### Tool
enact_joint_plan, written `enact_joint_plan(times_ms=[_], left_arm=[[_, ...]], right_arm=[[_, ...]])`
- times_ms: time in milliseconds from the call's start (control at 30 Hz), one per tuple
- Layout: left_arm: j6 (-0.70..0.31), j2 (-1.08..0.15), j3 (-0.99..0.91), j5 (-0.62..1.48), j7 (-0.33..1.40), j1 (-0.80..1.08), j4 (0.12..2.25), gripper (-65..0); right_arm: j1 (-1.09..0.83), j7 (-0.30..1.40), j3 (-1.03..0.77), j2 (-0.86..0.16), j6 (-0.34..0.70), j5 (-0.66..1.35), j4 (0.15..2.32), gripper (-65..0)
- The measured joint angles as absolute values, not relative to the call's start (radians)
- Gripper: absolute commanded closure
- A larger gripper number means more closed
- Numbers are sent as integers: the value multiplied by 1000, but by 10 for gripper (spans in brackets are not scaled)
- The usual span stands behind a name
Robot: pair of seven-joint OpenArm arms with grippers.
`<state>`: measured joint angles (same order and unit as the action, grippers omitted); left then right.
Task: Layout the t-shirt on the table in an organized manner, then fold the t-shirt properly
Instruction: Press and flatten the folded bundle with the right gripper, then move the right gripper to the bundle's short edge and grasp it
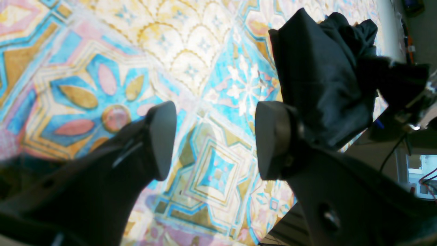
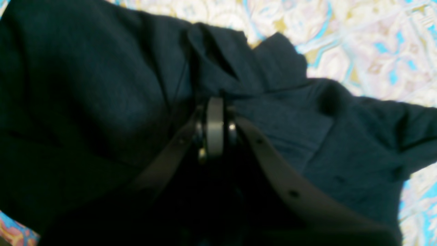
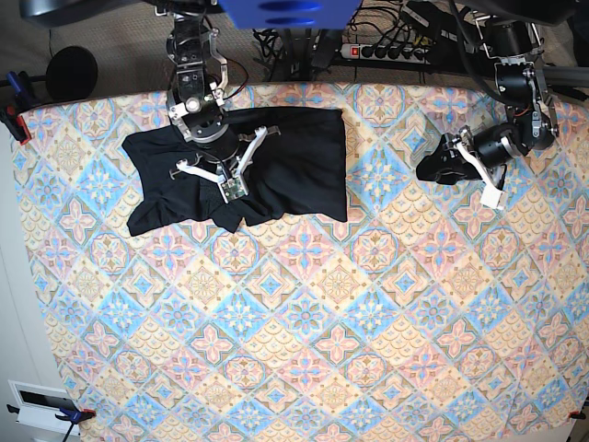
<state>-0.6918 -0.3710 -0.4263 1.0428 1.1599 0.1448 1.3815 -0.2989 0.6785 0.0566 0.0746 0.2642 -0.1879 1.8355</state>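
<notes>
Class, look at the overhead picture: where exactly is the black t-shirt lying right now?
In the base view the t-shirt lies rumpled at the table's far left, directly under the right gripper, well apart from the left gripper.

power strip (image 3: 386, 52), tangled cables (image 3: 294, 41)

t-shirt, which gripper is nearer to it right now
Right. The right gripper is raised over the t-shirt, shut on a fold of it. The left gripper hangs open over the bare table, off to the shirt's side.
</notes>
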Motion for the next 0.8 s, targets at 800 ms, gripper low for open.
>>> enact_joint_plan(times_ms=[800], left_arm=[[-691, -357, -426, 1042, 1160, 150, 1382, -338]], right_arm=[[-302, 685, -342, 78, 266, -194, 1970, 0]])
